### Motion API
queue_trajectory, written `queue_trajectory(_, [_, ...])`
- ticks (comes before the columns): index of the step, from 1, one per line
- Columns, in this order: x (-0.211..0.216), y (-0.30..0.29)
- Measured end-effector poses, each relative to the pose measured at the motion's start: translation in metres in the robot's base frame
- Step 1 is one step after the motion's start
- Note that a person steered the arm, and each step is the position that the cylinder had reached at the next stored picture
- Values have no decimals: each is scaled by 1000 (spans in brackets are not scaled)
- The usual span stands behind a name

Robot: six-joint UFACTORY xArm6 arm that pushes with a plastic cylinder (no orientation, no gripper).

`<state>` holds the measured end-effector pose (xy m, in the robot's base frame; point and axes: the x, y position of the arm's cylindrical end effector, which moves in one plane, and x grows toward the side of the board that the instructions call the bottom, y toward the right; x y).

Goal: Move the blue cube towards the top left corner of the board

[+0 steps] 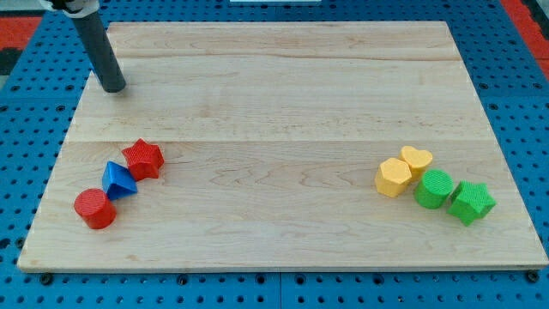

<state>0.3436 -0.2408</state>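
The blue block (118, 179) sits at the lower left of the wooden board (274, 103); it looks like a wedge or cube seen edge-on. It touches a red star block (143, 159) at its upper right and a red cylinder (94, 209) at its lower left. My tip (114, 87) rests on the board near the top left corner, well above the blue block and apart from all blocks.
At the lower right stands a cluster: a yellow hexagon-like block (394, 178), a yellow heart (417, 160), a green cylinder (433, 189) and a green star block (471, 202). Blue pegboard surrounds the board.
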Motion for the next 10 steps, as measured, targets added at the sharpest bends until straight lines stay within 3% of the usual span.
queue_trajectory(1, [23, -31])
queue_trajectory(3, [-57, 46])
queue_trajectory(4, [-67, 80])
queue_trajectory(5, [-31, 72])
queue_trajectory(7, [-35, -64])
queue_trajectory(8, [-35, -64])
queue_trajectory(10, [-60, 24])
